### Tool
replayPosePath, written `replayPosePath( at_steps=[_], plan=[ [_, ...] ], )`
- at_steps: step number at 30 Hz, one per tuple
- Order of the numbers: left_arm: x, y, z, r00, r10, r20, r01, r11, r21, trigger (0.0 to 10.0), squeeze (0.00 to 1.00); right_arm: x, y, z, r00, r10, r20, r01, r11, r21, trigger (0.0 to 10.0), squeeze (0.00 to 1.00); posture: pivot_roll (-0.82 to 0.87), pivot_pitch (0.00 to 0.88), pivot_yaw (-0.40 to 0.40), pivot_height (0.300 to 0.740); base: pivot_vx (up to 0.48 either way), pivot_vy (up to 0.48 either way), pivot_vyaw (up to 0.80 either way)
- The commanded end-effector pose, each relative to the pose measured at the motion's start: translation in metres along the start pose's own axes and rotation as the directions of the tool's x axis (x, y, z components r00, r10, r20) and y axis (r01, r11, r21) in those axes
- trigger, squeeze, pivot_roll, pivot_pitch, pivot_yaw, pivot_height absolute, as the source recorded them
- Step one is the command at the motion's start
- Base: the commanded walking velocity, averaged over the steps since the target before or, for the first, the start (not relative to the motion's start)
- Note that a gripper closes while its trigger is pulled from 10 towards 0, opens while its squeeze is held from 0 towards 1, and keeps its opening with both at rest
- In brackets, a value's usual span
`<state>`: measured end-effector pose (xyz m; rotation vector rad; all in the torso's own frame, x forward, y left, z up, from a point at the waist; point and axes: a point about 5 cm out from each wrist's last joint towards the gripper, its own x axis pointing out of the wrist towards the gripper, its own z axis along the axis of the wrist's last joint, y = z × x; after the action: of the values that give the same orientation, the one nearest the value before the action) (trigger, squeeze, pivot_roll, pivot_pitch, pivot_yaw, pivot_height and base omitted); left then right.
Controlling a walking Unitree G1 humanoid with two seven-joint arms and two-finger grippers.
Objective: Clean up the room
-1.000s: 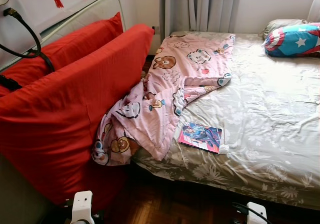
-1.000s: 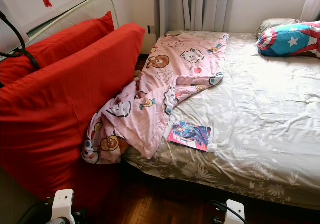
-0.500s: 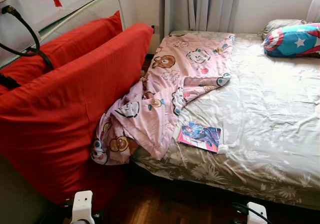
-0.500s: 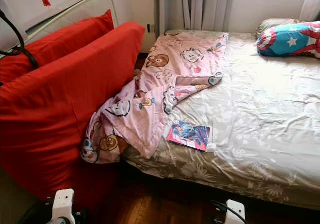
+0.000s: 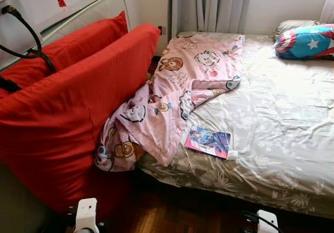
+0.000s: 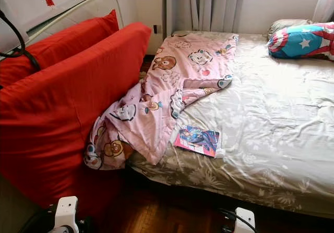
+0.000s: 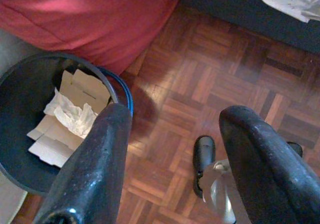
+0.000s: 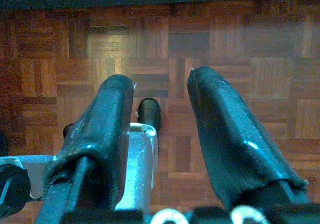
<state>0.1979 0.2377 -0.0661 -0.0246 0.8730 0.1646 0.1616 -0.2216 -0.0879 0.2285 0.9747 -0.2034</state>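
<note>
A pink cartoon-print blanket (image 5: 180, 95) lies crumpled along the bed's left side, its end hanging off the near corner toward the floor. A colourful comic book (image 5: 210, 142) rests flat on the floral sheet (image 5: 282, 118) near the front edge. At the bed's far right sits a blue, red and white star cushion (image 5: 307, 41). Both arms hang low at my sides. My left gripper (image 7: 172, 149) is open over the parquet beside a dark bin (image 7: 20, 149). Above bare parquet, my right gripper (image 8: 162, 129) is open too.
Two big red cushions (image 5: 68, 113) lean against a rail on the left, close to the bed. The dark bin holds cardboard scraps and crumpled paper (image 7: 72, 116). Grey curtains (image 5: 211, 6) hang behind the bed. Parquet floor (image 5: 172, 212) runs between me and the bed.
</note>
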Motion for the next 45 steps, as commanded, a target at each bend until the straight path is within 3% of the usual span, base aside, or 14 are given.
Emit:
replayPosePath(
  at_steps=[1, 35, 45],
  plan=[
    [-0.0004, 0.0024, -0.0020, 1.000, 0.007, -0.013, -0.007, 1.000, -0.005, 10.0, 0.00, 0.0003, 0.0011, 0.0011, 1.000, 0.007, -0.001, -0.007, 1.000, -0.010, 10.0, 0.00, 0.14, 0.000, 0.026, 0.740, 0.270, 0.000, 0.00],
    [0.0005, 0.0009, 0.0016, 1.000, 0.012, -0.004, -0.013, 1.000, -0.028, 10.0, 0.00, 0.0009, 0.0010, 0.0049, 1.000, 0.011, 0.003, -0.011, 1.000, -0.013, 10.0, 0.00, 0.17, 0.000, 0.014, 0.740, 0.305, 0.000, 0.00],
    [-0.0004, 0.0035, 0.0039, 0.999, -0.013, 0.034, 0.015, 0.999, -0.033, 10.0, 0.00, 0.0011, 0.0049, 0.0028, 1.000, 0.021, 0.011, -0.021, 1.000, 0.006, 10.0, 0.00, 0.16, 0.000, 0.049, 0.740, 0.122, 0.000, 0.00]
  ],
)
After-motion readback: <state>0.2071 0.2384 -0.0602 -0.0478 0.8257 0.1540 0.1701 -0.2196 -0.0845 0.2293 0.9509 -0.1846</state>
